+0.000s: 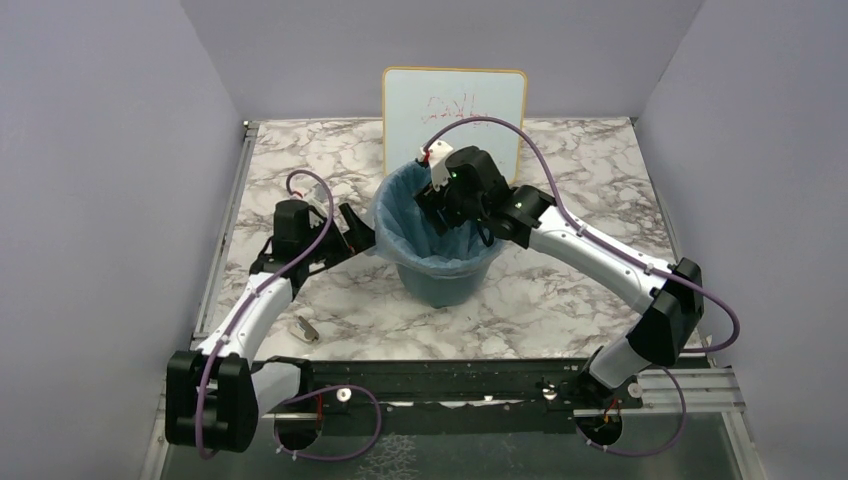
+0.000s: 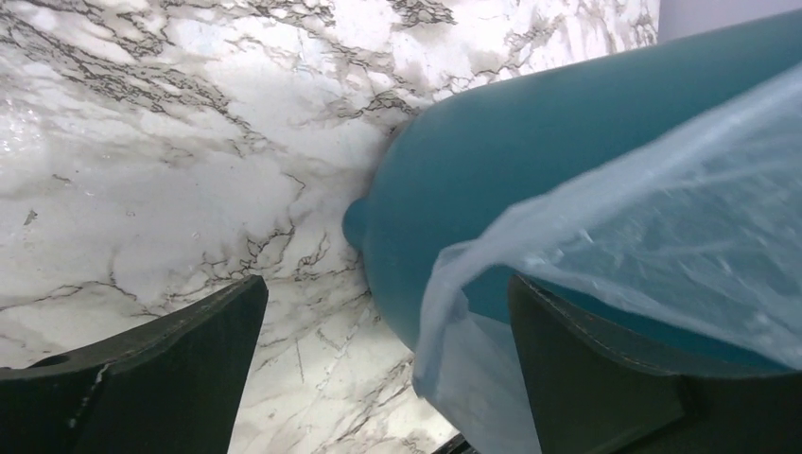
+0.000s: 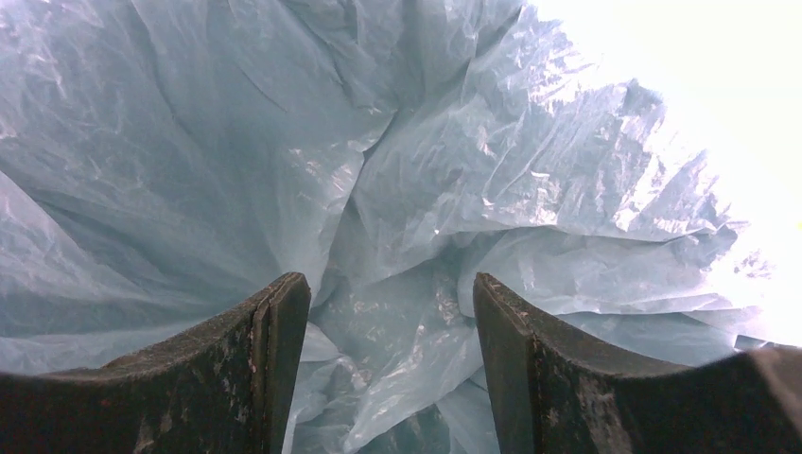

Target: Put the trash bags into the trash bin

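Inside the round teal-blue plastic trash bin [image 1: 440, 275], a crinkly translucent light-blue plastic trash bag [image 1: 425, 225] lines the walls, folded over the rim. Right gripper [image 3: 390, 378] reaches inside, fingers parted, gripping nothing; left gripper [image 2: 388, 378] gapes beside the bin's outer wall.

The trash bin [image 1: 440, 262] is standing mid-bench, its mouth lined by a trash bag [image 1: 420, 215], and the right pincer [image 1: 440, 205] is filling much of that opening from the bin's right. The left pincer [image 1: 352, 228] is crowding the bin's left wall. Behind the bin a whiteboard [image 1: 452, 110] is blocking the way. Bare bench [image 1: 560, 300] is lying open in front of the bin, with a small object [image 1: 306, 328] lying to its front left
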You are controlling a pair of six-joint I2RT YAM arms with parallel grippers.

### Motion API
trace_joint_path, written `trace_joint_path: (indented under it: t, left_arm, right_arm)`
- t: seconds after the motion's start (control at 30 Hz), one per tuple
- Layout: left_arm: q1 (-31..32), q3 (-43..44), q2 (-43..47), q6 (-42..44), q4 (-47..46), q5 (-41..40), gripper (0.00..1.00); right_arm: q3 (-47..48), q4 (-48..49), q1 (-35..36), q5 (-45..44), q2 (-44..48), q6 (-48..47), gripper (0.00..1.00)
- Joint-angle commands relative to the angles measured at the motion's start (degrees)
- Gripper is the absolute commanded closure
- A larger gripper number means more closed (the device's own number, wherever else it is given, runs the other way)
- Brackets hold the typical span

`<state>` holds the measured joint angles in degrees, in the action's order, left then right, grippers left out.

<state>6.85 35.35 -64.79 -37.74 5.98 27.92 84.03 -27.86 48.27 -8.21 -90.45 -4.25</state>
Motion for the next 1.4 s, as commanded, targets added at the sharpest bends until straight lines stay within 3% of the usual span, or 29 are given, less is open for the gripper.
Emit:
trace_joint_path:
  t: [0.0,0.13,0.2,0.53,0.67,1.0,1.03,1.13,1.37]
  left_arm:
    - [-0.1,3.4,4.1,4.7,3.7,2.0,0.01]
    - [-0.1,5.1,4.9,6.6,6.0,0.2,0.02]
    - [-0.3,5.6,4.8,6.9,6.5,0.0,0.11]
    - [-0.2,7.5,3.9,10.3,11.2,-5.0,0.12]
    - [-0.3,7.6,3.6,10.1,10.5,-3.9,0.13]
    - [-0.3,5.2,4.1,9.4,8.9,-4.0,0.21]
    - [-0.2,4.9,3.8,9.2,8.5,-4.0,0.23]
    - [-0.3,3.4,2.7,7.6,6.7,-4.2,0.28]
    - [-0.3,-1.9,-1.6,1.8,-2.6,-1.1,0.35]
  right_arm:
    - [1.1,0.2,0.1,-1.0,0.2,0.1,0.30]
    - [1.4,0.1,0.1,-0.7,0.4,0.3,0.29]
    - [1.7,-0.1,0.0,-1.3,0.8,0.7,0.28]
    - [0.8,2.1,0.1,-3.6,4.7,-0.5,0.22]
    - [-2.2,6.7,0.1,-7.9,6.9,2.0,0.01]
    - [-2.6,4.8,0.1,-3.9,5.0,2.6,0.00]
    - [-2.1,3.6,0.0,-2.6,4.2,2.7,0.00]
    - [-0.6,-0.1,0.1,1.9,1.3,3.2,0.15]
    - [-0.1,-4.1,0.1,5.2,-3.3,4.1,0.30]
